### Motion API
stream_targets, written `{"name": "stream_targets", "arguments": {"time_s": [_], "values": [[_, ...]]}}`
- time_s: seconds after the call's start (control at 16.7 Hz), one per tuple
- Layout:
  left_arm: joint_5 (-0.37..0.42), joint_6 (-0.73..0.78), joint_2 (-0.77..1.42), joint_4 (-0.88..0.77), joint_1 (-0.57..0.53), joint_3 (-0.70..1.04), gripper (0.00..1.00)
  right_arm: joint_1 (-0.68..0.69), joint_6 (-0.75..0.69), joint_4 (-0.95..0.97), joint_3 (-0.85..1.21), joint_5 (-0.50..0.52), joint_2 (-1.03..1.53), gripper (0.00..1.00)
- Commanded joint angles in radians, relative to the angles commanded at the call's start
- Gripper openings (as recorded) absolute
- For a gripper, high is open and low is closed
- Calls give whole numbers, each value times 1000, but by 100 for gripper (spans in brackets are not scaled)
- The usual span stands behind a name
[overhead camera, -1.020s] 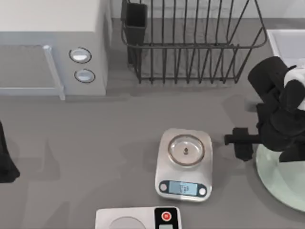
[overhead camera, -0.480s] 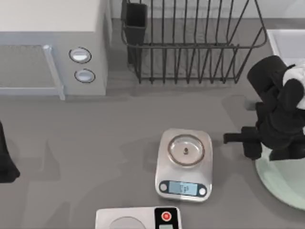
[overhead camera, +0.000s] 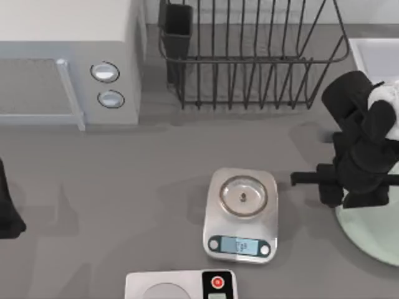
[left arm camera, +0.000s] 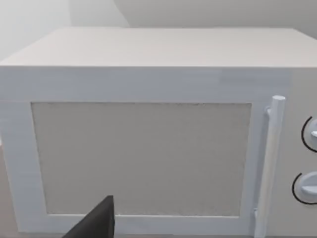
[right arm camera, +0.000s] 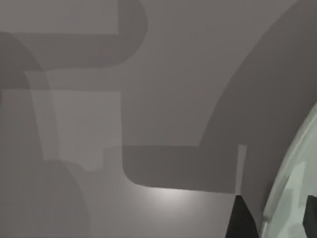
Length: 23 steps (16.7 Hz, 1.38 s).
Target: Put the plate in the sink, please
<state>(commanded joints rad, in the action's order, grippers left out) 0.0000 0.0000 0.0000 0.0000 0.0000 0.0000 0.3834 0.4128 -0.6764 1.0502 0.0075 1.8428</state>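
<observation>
A: Right gripper [overhead camera: 365,200] is hanging over the plate's [overhead camera: 374,233] far-left edge, right side of table. Rt wrist view is showing two dark fingertips [right arm camera: 241,218] straddling the plate rim [right arm camera: 290,198], so fingers look apart. Looks to be grasping it.

B: Sink [overhead camera: 374,56]?

A: Sitting at the back right, behind the arm. Plate is in the right gripper, starting to lift off the table [overhead camera: 124,187], not in the sink yet.

B: Risks?

A: Thin rim, flat plate: if the fingers are catching only the lip, it's prob slipping or tipping on lift. Swinging back, it could be clipping the dish rack [overhead camera: 249,56] or the sink's raised edge. Left arm [overhead camera: 7,205] is idling at far left by the microwave [left arm camera: 148,148].
</observation>
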Motion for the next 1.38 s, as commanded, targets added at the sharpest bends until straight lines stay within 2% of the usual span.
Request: {"name": "stream_targets", "arguments": {"time_s": [0.3, 0.66, 0.84, 1.02, 1.38], "values": [[0, 0, 0, 0, 0, 0, 100, -2, 2, -220, 216, 2, 10, 0], [0, 0, 0, 0, 0, 0, 100, 0, -3, -736, 690, -2, -11, 0], [0, 0, 0, 0, 0, 0, 100, -5, -8, -914, 864, -3, -35, 0], [0, 0, 0, 0, 0, 0, 100, -9, -12, -998, 945, -3, -53, 0], [0, 0, 0, 0, 0, 0, 100, -6, -13, -1003, 952, -3, -50, 0]]}}
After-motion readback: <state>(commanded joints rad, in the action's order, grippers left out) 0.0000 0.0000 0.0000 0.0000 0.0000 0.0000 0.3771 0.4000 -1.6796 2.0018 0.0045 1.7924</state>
